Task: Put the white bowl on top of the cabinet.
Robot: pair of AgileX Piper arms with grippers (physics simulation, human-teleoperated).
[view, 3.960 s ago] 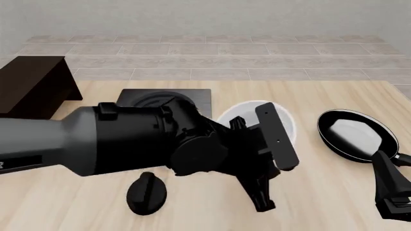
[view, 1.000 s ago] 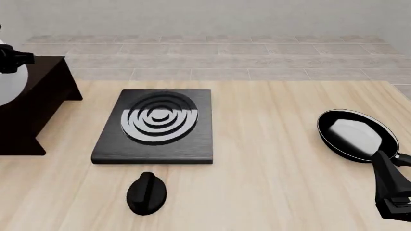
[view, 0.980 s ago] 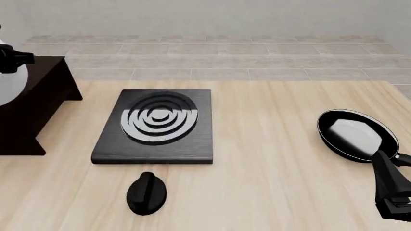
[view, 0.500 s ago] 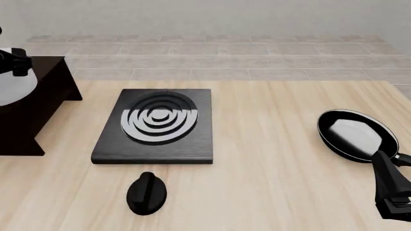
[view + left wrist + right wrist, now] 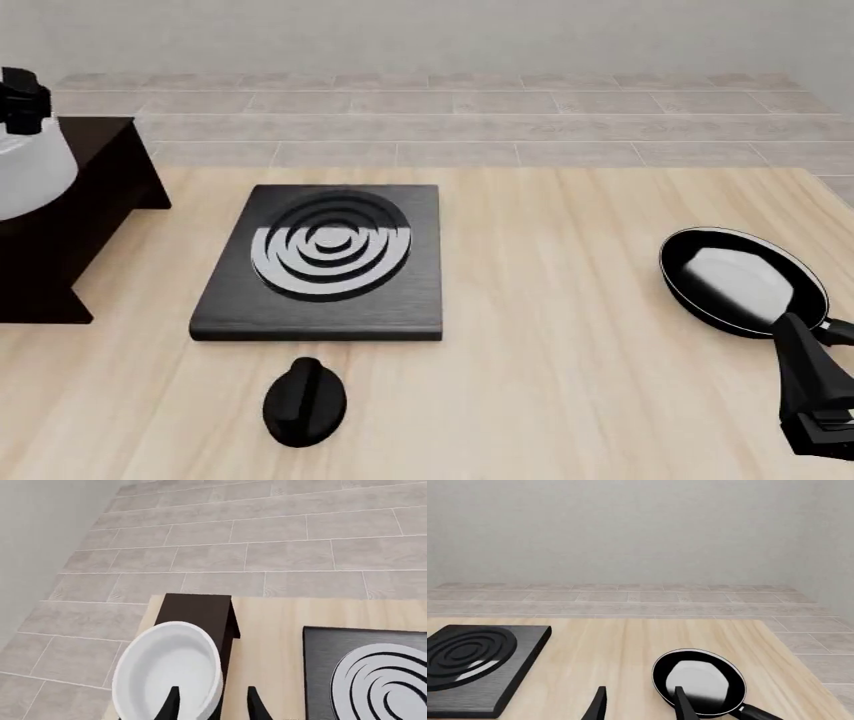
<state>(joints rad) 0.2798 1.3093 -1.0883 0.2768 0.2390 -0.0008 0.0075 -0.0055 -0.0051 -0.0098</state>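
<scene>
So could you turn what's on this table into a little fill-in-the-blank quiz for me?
1. The white bowl sits over the dark brown ____.
2. The silver rings are on the flat black ____.
3. The frying pan lies at the table's ____ side in the front view.
4. The end effector nearest the frying pan belongs to the ____ arm.

Missing words: cabinet; stove; right; right
</scene>
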